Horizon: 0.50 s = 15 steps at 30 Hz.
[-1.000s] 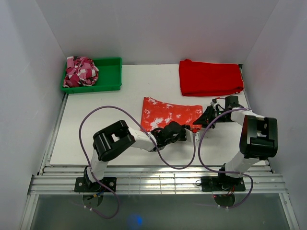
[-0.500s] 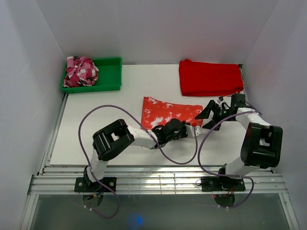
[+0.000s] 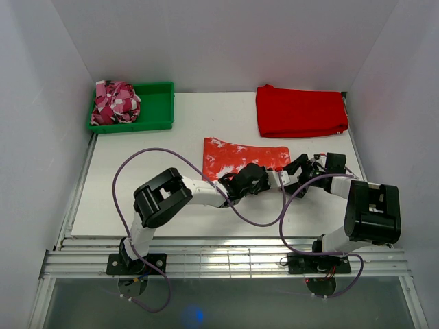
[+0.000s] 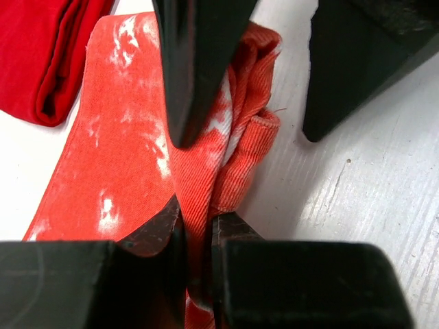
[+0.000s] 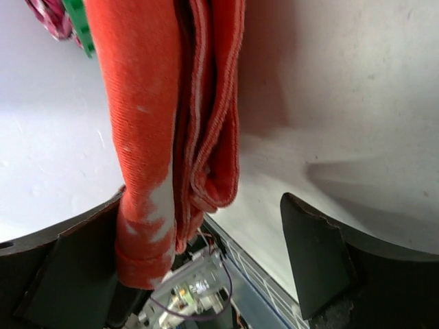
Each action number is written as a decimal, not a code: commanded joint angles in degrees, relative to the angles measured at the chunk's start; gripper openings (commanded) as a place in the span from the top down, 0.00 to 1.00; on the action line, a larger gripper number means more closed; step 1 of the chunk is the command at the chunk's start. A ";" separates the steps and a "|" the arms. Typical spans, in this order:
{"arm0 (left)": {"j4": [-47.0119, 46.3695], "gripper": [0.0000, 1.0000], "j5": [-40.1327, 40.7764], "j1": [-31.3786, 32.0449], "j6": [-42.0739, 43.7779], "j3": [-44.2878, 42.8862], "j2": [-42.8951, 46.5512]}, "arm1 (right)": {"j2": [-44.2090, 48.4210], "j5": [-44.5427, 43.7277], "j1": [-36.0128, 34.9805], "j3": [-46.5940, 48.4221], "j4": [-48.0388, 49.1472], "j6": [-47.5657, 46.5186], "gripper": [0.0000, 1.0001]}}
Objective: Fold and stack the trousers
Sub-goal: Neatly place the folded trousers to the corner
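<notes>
The trousers (image 3: 233, 154), orange-red with white splotches, lie folded in a strip at mid-table. My left gripper (image 3: 273, 177) is at their right end, shut on a pinched fold of the cloth. In the left wrist view the fold (image 4: 206, 185) runs down between the closed fingers of the left gripper (image 4: 197, 223). My right gripper (image 3: 296, 173) faces it from the right, open. In the right wrist view the layered edge of the trousers (image 5: 171, 123) hangs between the spread fingers of the right gripper (image 5: 199, 267), close against the left finger (image 5: 75, 274).
A plain red folded cloth (image 3: 300, 111) lies at the back right, also seen as the red cloth (image 4: 48, 62) from the left wrist. A green bin (image 3: 154, 125) at the back left holds a pink patterned bundle (image 3: 115, 101). Purple cables loop over the white table (image 3: 171, 178).
My right gripper has opened and let go of the trousers' corner, backed off, then returned around the edge. My left gripper has barely moved, and the trousers now look narrower.
</notes>
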State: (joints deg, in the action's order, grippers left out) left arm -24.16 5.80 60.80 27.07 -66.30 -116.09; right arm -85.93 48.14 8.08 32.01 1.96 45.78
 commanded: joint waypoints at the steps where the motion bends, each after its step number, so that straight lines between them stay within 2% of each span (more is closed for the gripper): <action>1: -2.03 1.00 -0.35 -0.33 -1.14 -2.78 1.92 | 2.61 -4.27 -0.34 -1.25 15.18 9.59 0.10; 3: -1.85 1.00 -0.53 -0.33 -1.40 -2.95 1.75 | 3.22 -6.65 -0.69 -1.60 15.10 10.46 0.09; 6: -1.42 1.00 -0.62 -0.41 -2.11 -3.74 1.14 | 2.70 -7.27 -2.09 -2.91 17.98 14.14 0.00; 7: -0.98 1.00 -0.79 -0.33 -2.28 -4.18 0.78 | 2.35 -7.10 -3.06 -3.27 19.21 15.12 0.10; 8: -0.89 1.00 -0.79 -0.41 -2.55 -4.71 0.61 | 2.17 -7.79 -3.68 -3.44 20.18 15.82 0.13; 9: -0.80 1.00 -0.79 -0.41 -2.72 -5.06 0.26 | 2.52 -8.58 -4.12 -3.71 21.58 16.96 0.20; 12: -0.01 1.00 -0.18 -0.41 -3.16 -6.38 -0.80 | 2.70 -10.35 -5.17 -4.24 21.87 17.33 0.32; 15: 0.52 1.00 0.17 -0.50 -3.51 -7.26 -1.33 | 2.79 -10.96 -5.88 -4.50 21.25 17.68 0.33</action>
State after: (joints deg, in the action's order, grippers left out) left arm -22.20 5.89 60.49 24.71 -70.39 -117.95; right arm -83.96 39.35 2.72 28.16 20.05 61.45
